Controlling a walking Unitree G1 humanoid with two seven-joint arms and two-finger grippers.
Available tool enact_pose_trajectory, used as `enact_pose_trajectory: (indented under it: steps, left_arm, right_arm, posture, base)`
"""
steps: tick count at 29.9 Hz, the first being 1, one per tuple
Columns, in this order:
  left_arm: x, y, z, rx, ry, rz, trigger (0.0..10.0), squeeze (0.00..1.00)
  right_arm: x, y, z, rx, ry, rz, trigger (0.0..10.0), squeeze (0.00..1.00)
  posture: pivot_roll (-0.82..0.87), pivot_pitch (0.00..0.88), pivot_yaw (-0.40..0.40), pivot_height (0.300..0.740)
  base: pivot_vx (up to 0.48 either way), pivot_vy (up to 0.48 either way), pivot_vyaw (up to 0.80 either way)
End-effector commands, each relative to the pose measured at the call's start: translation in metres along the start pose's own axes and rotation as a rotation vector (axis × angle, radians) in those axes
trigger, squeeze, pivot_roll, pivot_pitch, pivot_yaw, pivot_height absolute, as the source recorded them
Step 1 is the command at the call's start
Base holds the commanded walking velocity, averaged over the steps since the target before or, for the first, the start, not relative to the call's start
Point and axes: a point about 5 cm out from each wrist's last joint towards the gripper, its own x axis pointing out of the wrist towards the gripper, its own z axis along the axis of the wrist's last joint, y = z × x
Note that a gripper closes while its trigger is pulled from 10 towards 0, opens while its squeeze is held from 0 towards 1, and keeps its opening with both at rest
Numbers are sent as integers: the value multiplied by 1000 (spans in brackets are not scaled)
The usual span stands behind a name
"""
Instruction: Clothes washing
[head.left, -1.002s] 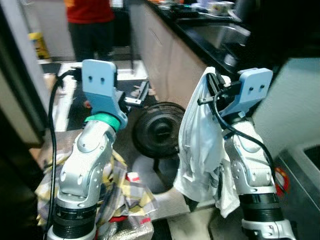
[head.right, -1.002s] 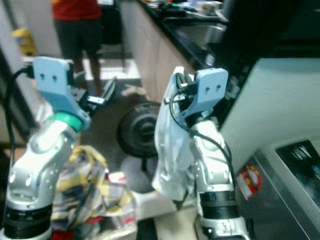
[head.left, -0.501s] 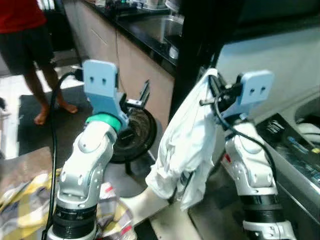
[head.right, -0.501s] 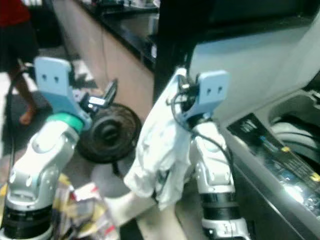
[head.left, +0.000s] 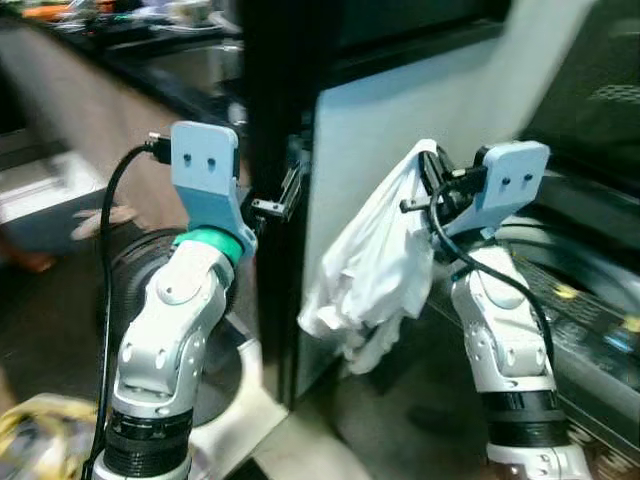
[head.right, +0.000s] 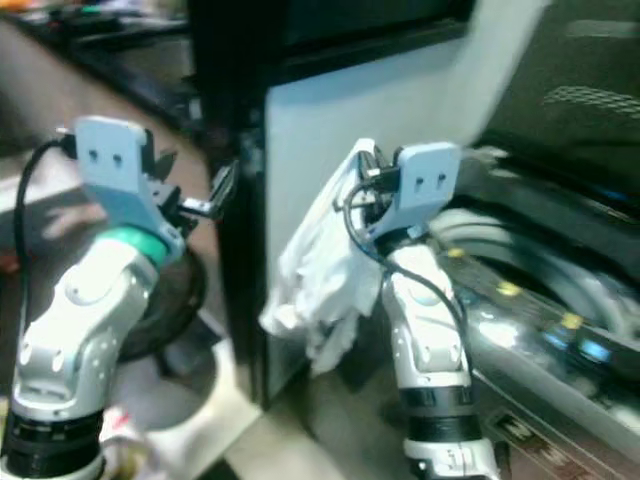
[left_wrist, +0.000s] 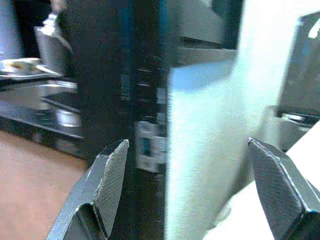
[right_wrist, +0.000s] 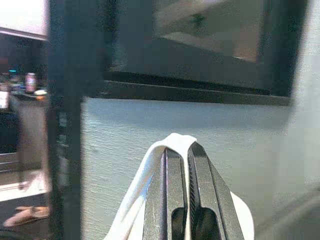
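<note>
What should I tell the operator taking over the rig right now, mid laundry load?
Right gripper: shut on the crumpled white cloth garment, held raised at chest height; the garment hangs free below the fingers.
Left gripper: open, holding nothing, raised in front of the dark vertical post.
The open top-loading washing machine lies on the robot's right, beside the right arm. A pale grey panel stands straight ahead.
Done: garment picked up and carried close to the machine.
Left: swing the right arm over the machine's opening, release the garment inside. The views are blurred, so likely wait until the picture steadies first.
</note>
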Motion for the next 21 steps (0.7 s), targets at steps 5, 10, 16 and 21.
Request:
enact_pose_trajectory:
  steps: [5,10,16,21]
  left_arm:
    - [-1,1,0,6,5,5,10000,0]
    - [-1,3,0,16,6,14,10000,0]
    - [-1,5,0,28,7,21,10000,0]
    - [-1,6,-1,25,8,28,10000,0]
  right_arm:
    - [3,0,9,12,-42,-4,10000,0]
    - [6,-1,12,34,-56,-17,10000,0]
    - [8,-2,12,69,-55,-34,10000,0]
    - [8,-4,12,99,-53,-55,10000,0]
  posture:
    - [64,16,9,740]
    - [68,17,7,740]
    - [70,18,6,740]
    - [69,17,6,740]
  base:
    - [0,0,-744]
    - [0,0,-750]
    - [0,0,-751]
    - [0,0,-756]
